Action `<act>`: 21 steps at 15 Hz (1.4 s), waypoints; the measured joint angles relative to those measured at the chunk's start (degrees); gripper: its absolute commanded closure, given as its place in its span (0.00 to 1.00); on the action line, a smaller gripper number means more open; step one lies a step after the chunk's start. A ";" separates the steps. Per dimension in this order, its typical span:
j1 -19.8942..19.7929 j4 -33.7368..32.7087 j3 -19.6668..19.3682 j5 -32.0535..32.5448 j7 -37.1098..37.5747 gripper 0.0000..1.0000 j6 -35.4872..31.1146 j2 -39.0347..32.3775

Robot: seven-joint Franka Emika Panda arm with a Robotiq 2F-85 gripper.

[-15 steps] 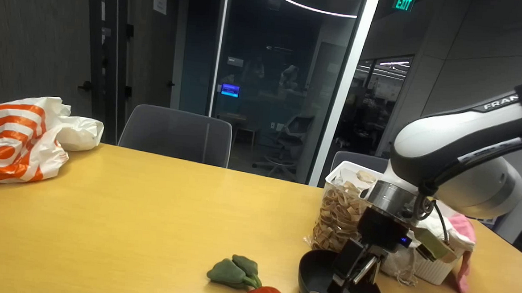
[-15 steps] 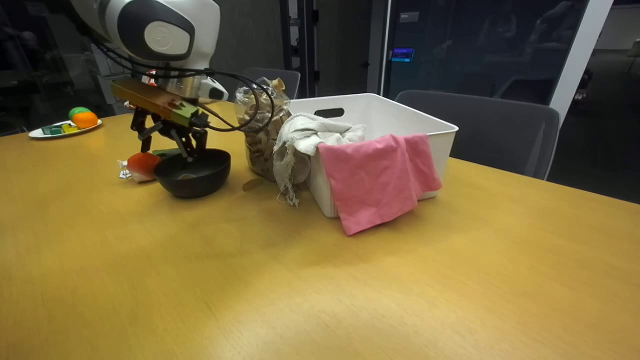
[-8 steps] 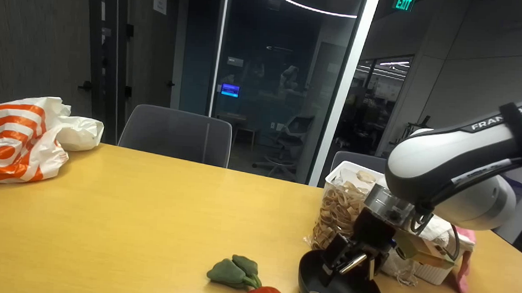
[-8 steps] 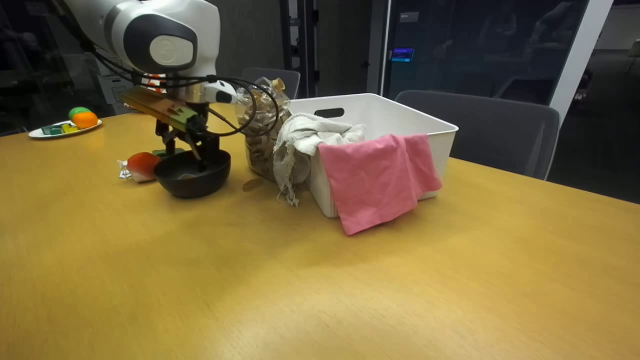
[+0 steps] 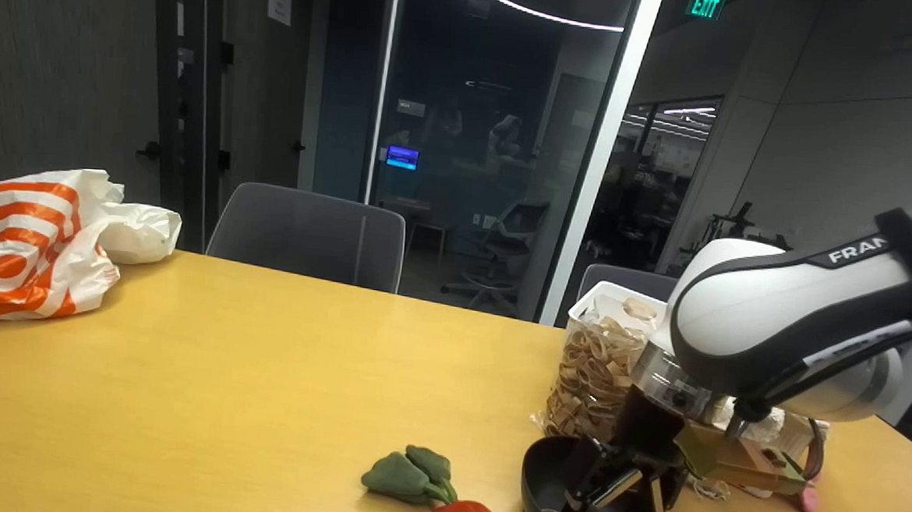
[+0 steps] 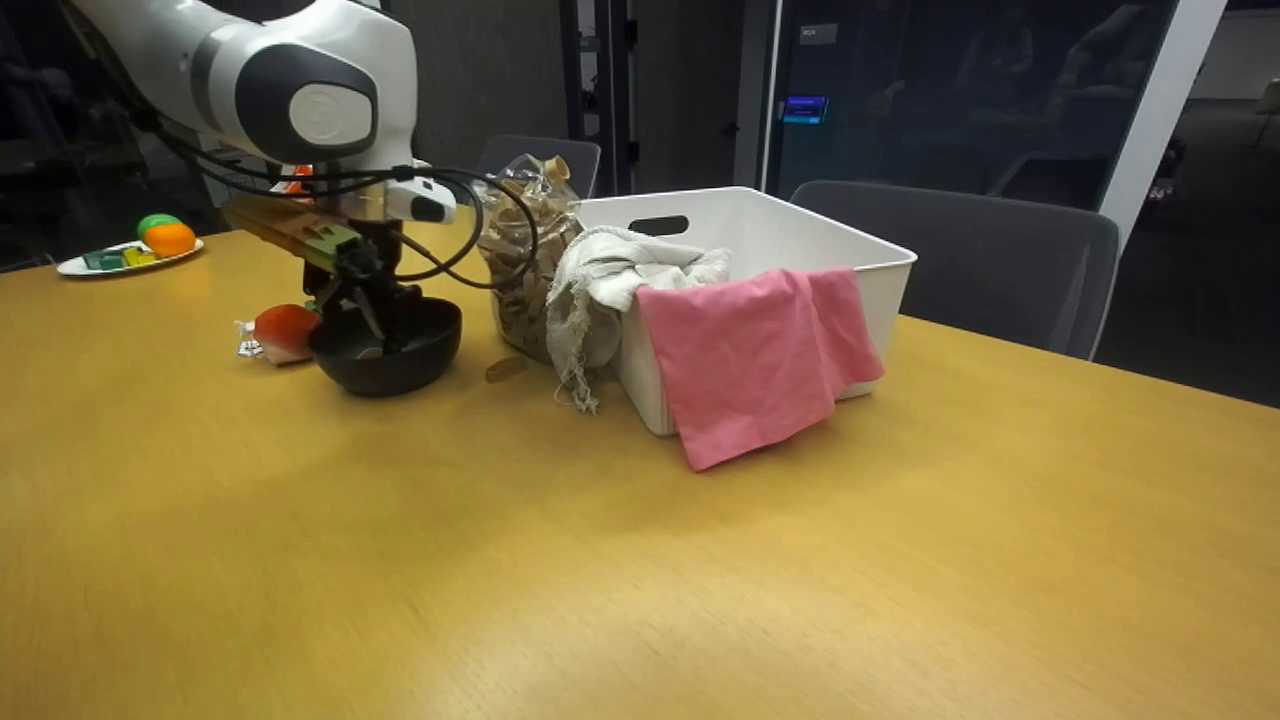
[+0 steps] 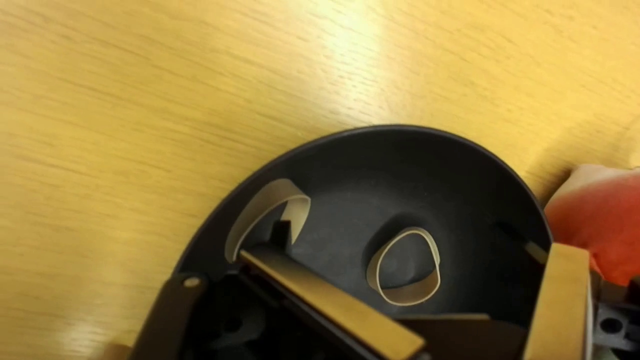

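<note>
inside smooth bowl [image 7: 370, 172], thin-walled loops [image 7: 414, 292]

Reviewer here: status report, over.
Gripper open, inside black bowl. Tan rubber band ungripped on bowl floor. Finger partly blocks second band from wrist view; contact unclear.

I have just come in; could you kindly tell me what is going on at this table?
A robot arm is reaching its gripper, open, down into a black bowl, and nothing appears to be held. In the wrist view, one tan loop lies inside the bowl and another loop sits by its wall, close to the gripper; whether they touch, I can't tell. Nearby stand a clear bag of similar loops and a white bin with a pink cloth over its edge.
</note>
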State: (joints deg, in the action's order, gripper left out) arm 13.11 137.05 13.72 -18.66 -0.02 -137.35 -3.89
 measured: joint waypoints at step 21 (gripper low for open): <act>0.19 -0.30 0.00 5.09 1.91 0.86 -0.18 -3.33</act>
State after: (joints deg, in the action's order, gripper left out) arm 13.30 136.75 13.72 -13.57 1.89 -137.53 -7.22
